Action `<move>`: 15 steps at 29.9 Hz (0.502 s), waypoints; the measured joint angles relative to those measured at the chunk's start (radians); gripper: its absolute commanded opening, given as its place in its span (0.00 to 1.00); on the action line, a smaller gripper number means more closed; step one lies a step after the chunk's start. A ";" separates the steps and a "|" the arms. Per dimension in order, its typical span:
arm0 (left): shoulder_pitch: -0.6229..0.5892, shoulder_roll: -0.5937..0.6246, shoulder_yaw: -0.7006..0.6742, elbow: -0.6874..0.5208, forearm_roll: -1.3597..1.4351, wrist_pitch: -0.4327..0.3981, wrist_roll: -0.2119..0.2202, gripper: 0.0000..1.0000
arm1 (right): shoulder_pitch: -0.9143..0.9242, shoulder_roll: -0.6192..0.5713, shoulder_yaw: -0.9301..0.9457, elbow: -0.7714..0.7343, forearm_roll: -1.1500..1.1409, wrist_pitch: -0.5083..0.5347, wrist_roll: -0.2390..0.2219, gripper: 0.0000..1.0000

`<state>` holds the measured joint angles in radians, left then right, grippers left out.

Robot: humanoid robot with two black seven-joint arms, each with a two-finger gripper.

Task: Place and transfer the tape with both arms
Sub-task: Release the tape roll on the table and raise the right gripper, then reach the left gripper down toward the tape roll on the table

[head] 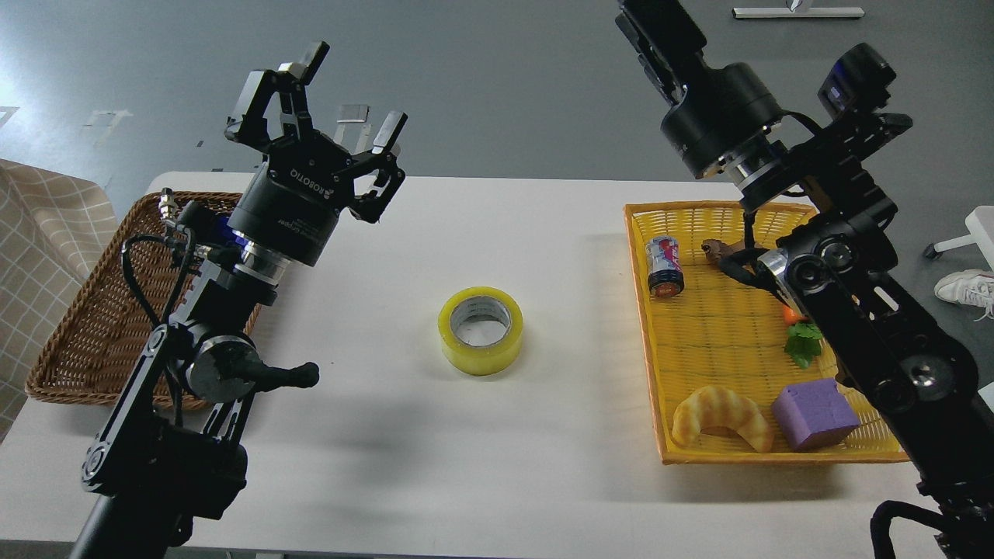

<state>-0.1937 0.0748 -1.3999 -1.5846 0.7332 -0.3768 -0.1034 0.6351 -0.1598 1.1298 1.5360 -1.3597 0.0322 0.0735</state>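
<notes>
- The tape (480,330) lies flat on its side on the white surface (466,466), near the middle, its grey-white core facing up. It is free of both hands and touches nothing else.
- Lying flat in open space between the two containers, it looks set where either arm could reach it; I judge it to be at the midpoint of a hand-over from one side to the other.
- The left hand (351,98) hangs above the far left part of the surface, well apart from the roll, fingers spread wide and holding nothing. Its fingers point up and away from the surface, so it would have to turn downward before any grasp.
- The right hand cannot be made out: the right arm (839,256) rises out of the top edge of the view, and I cannot tell whether that hand is open or closed.
- To the right of the roll is a yellow basket (644,349) holding a small can (665,266), a croissant (722,418), a purple block (815,414), a green leafy piece (802,342) and a brown thing partly hidden by the arm.
- To the left is a brown wicker basket (85,326), apparently empty where it shows; the left arm covers part of it.
- Nothing lies between the roll and either basket. The raised basket rims are the only obstacles, and the right arm's links hang over the yellow basket.
</notes>
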 measured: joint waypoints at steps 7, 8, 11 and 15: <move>-0.004 0.024 -0.002 -0.003 0.003 -0.002 -0.015 0.98 | -0.117 -0.038 0.166 0.102 0.312 0.127 0.000 1.00; -0.006 0.028 -0.005 -0.004 0.004 0.001 -0.027 0.98 | -0.141 -0.038 0.195 0.112 0.337 0.162 0.000 1.00; -0.020 0.036 -0.015 -0.006 0.004 0.006 -0.067 0.98 | -0.192 -0.029 0.261 0.136 0.366 0.227 0.004 1.00; -0.060 0.039 -0.006 -0.002 0.046 0.069 -0.103 0.98 | -0.236 -0.008 0.310 0.150 0.371 0.252 0.015 1.00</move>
<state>-0.2542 0.1140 -1.4061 -1.5871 0.7789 -0.3078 -0.2061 0.3986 -0.1678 1.4396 1.6863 -0.9885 0.2841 0.0882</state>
